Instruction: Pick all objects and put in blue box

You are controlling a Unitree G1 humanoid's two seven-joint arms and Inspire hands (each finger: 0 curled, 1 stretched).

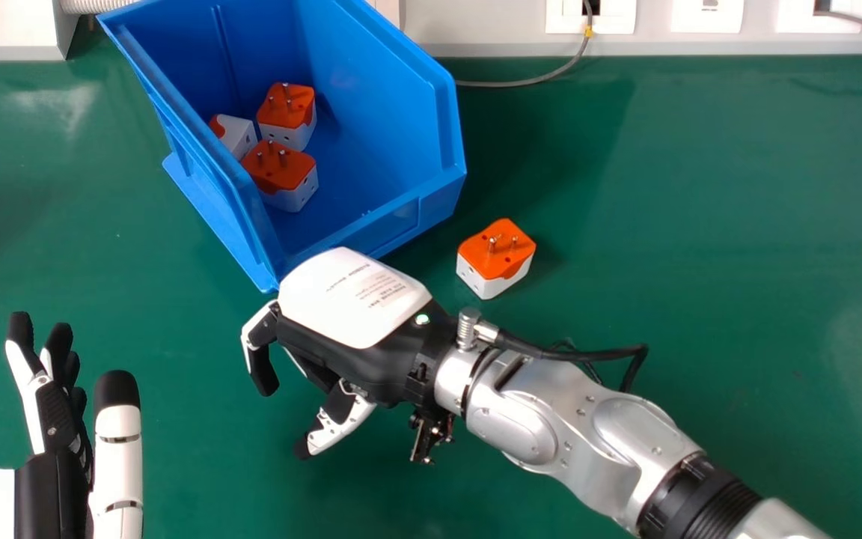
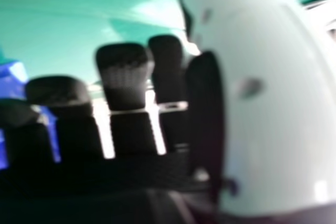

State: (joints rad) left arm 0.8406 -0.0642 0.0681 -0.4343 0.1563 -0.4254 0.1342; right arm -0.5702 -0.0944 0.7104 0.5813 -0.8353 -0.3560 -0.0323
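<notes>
Seems to hold nothing in the closed right hand [image 1: 356, 299], just in front of the blue box [image 1: 401, 217], likely for turning toward the loose adapter [image 1: 497, 258] beside that box.

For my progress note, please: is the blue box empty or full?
Partly filled: three orange and white plug adapters lie inside the blue box, and its bare floor shows beside them.

Black cable [image 1: 603, 353] loops from the silver forearm [image 1: 577, 438]

Three adapters [image 1: 286, 110] sit in the blue box [image 1: 371, 97], a fourth [image 1: 496, 258] on the green table [image 1: 715, 224] nearby.
</notes>
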